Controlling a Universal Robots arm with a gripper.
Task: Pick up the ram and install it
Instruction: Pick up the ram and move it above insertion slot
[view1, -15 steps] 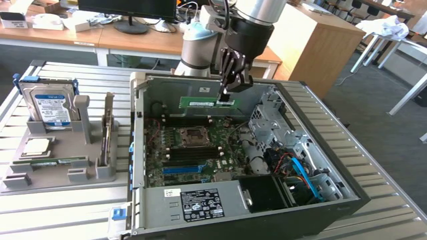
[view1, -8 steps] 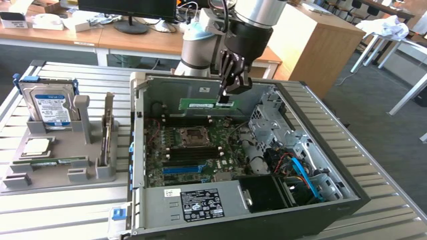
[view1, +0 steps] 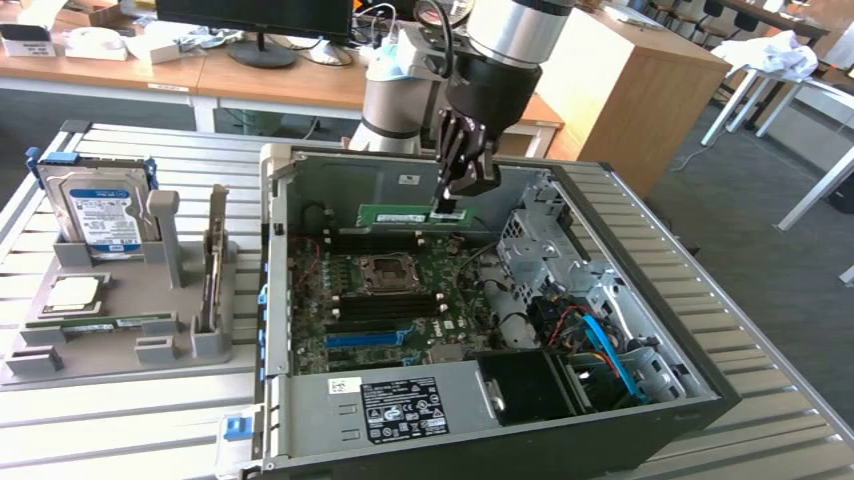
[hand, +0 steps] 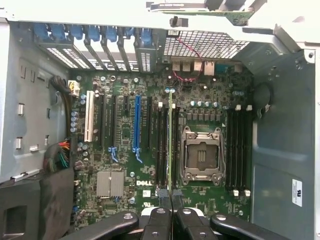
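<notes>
You have the pick-up done: the gripper (view1: 450, 208) is clenched on the ram (view1: 400, 215), holding it edge-down inside the open computer case (view1: 334, 185), over the far part of the motherboard (hand: 200, 200). From the wrist view the ram runs in line with the black memory slots (hand: 161, 145) just beside the empty processor socket (hand: 202, 155). It looks unseated, though you cannot tell for sure, so seating is left. On the exterior view's left, the grey tray (view1: 94, 352) holds the hard drive (view1: 100, 215), the processor chip (view1: 74, 292) and a second stick (view1: 107, 323).
</notes>
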